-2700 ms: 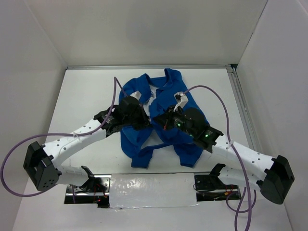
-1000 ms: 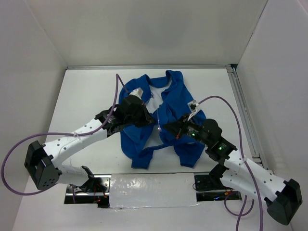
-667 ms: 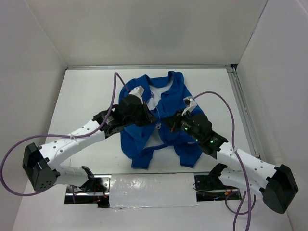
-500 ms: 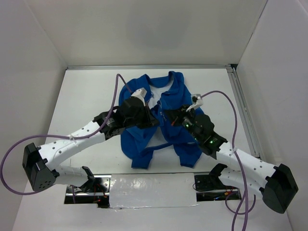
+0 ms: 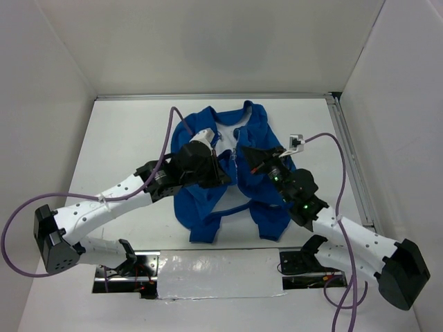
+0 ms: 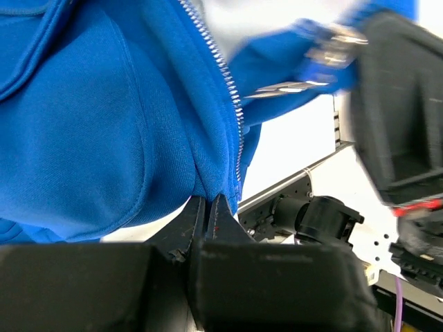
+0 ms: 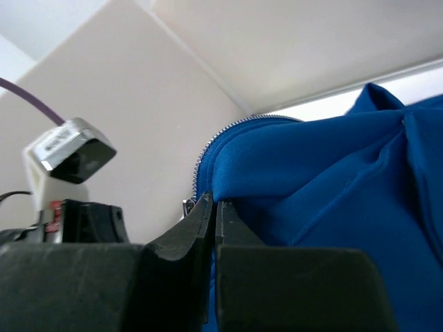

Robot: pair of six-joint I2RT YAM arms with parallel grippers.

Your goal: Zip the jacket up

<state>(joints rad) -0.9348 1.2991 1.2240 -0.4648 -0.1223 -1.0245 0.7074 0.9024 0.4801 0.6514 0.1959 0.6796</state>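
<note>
The royal-blue jacket (image 5: pixel 259 142) lies front up in the middle of the table, collar at the far side. Its white lining (image 5: pixel 225 135) shows at the neck. My left gripper (image 5: pixel 221 174) is shut on the jacket's left front edge; in the left wrist view (image 6: pixel 208 201) the blue fabric and silver zipper teeth (image 6: pixel 229 93) rise from its closed jaws. My right gripper (image 5: pixel 246 153) is shut on the right front edge at chest height. In the right wrist view (image 7: pixel 213 201) the zipper teeth (image 7: pixel 205 151) curve just above its jaws.
White walls enclose the table on three sides. A metal rail (image 5: pixel 349 159) runs along the right side. A silver taped strip (image 5: pixel 218 273) lies at the near edge between the arm bases. Purple cables (image 5: pixel 166 142) loop above both arms.
My right gripper has moved from the jacket's lower middle toward the collar, along the front opening. My left gripper has kept its hold and shifted slightly right.
</note>
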